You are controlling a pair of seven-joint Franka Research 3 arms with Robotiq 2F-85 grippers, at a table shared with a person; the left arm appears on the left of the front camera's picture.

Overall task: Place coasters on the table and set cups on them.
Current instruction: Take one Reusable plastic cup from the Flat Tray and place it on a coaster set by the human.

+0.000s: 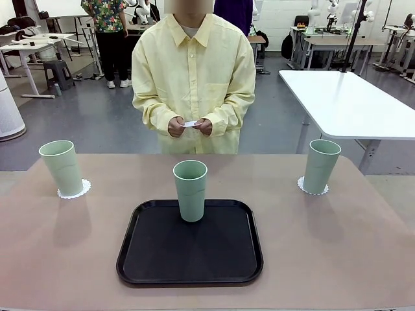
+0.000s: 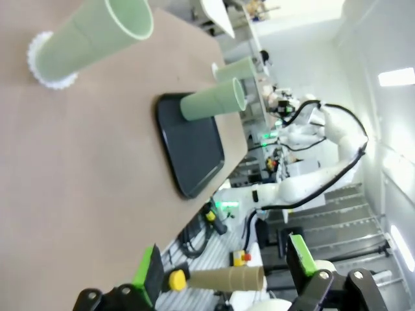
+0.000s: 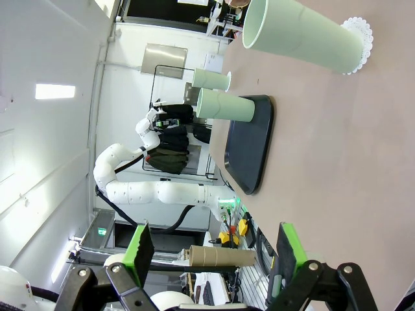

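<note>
Green cups (image 1: pixel 190 190), three: two on coasters (image 1: pixel 83 190), one on black tray (image 1: pixel 188 259).

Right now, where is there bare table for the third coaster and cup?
Bare table lies between the left cup and the tray, and between the tray and the right cup. The far-edge strip behind the middle cup is the tightest.

The beige-pink table (image 1: pixel 363 259) carried 3 things directly. 1 black rounded-square tray (image 1: pixel 194 256) lay at the middle, near the robot's edge. 2 white lacy coasters lay well apart, the left coaster (image 1: pixel 84 188) and the right coaster (image 1: pixel 301 185), both slightly beyond the tray's far rim.
</note>
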